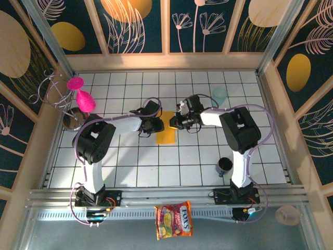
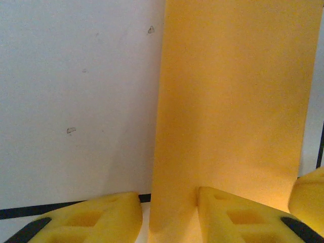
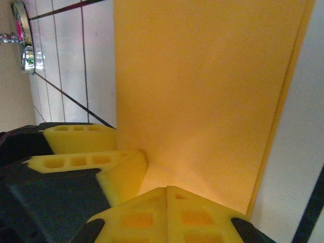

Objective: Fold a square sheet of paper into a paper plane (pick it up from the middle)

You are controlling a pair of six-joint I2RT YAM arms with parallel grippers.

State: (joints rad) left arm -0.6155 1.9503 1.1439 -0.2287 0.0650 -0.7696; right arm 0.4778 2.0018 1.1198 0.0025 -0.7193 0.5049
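Observation:
The square sheet of paper (image 1: pixel 166 134) lies mid-table, folded in half into an orange-yellow rectangle; a paper plane is out of view. My left gripper (image 1: pixel 155 125) is at its left edge. In the left wrist view the paper (image 2: pixel 233 101) runs up between that gripper's (image 2: pixel 167 198) parted fingers: one finger (image 2: pixel 238 217) rests on the sheet, the other on the white tile. My right gripper (image 1: pixel 177 123) is at the sheet's right edge. In the right wrist view its fingertips (image 3: pixel 167 190) are pressed together on the near edge of the paper (image 3: pixel 202 91), which rises slightly toward them.
A pink glass (image 1: pixel 83 99) and a wire rack (image 1: pixel 52 91) stand at the far left. A teal cup (image 1: pixel 220 95) sits at the back right, a dark cup (image 1: pixel 225 165) at the near right. A printed snack packet (image 1: pixel 174 220) lies off the table's front edge.

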